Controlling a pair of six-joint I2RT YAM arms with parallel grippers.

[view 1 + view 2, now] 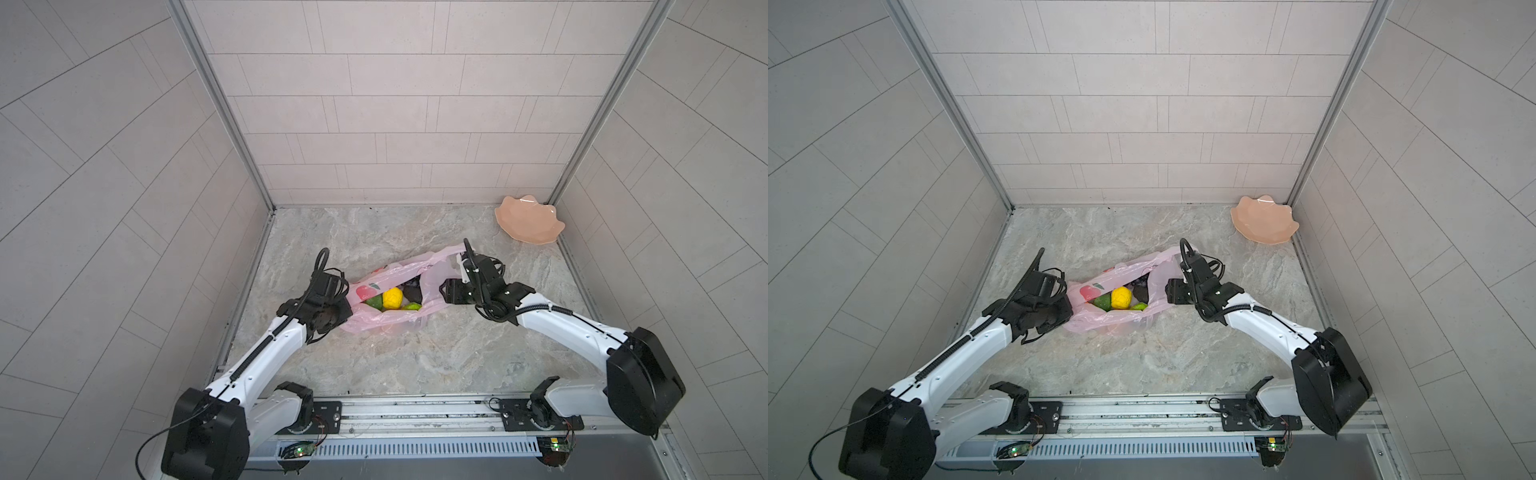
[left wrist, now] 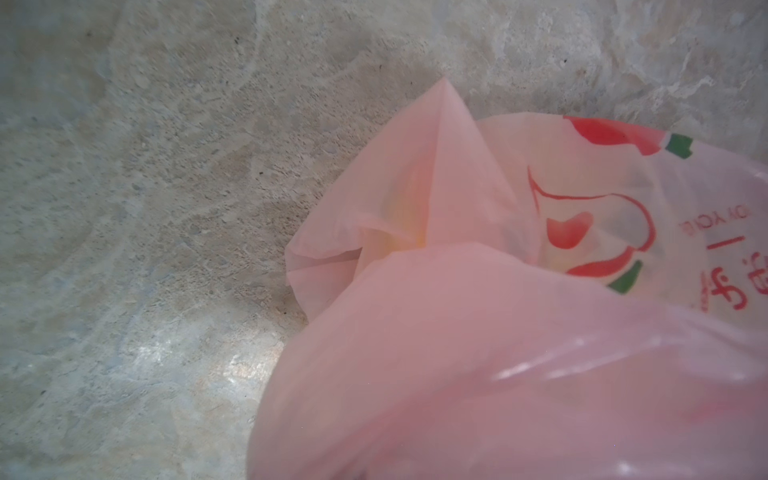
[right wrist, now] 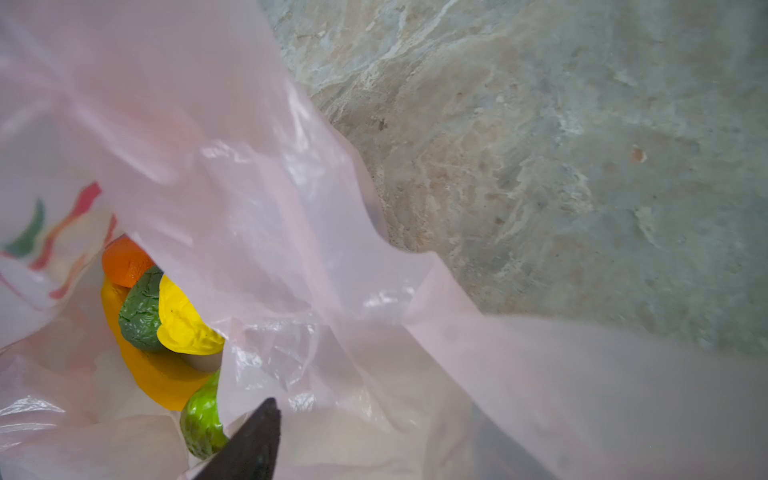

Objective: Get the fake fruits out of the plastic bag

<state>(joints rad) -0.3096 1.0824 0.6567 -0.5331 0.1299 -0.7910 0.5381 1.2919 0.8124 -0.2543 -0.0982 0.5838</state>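
— While the plastic bag (image 1: 365,324) is stretched across the tabletop (image 1: 415,365), where are the fake fruits (image 1: 392,298) seen?
— Inside it. Its edge is clamped by the left gripper (image 1: 347,309); the jaws of the right gripper (image 1: 444,291) are spread.

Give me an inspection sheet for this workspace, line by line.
Surface: marbled tabletop, no spills seen.
Job's things: plastic bag lying open mid-table; fake fruits inside, yellow, green, orange, dark; none out.
Clutter: empty peach dish in far right corner.
Grippers: left gripper shut, apparently pinching the bag's left edge; right gripper open at its right edge.
Cables: black cables looped over both wrists, none snagged.
Surroundings: grey tiled walls; nothing seen loose.
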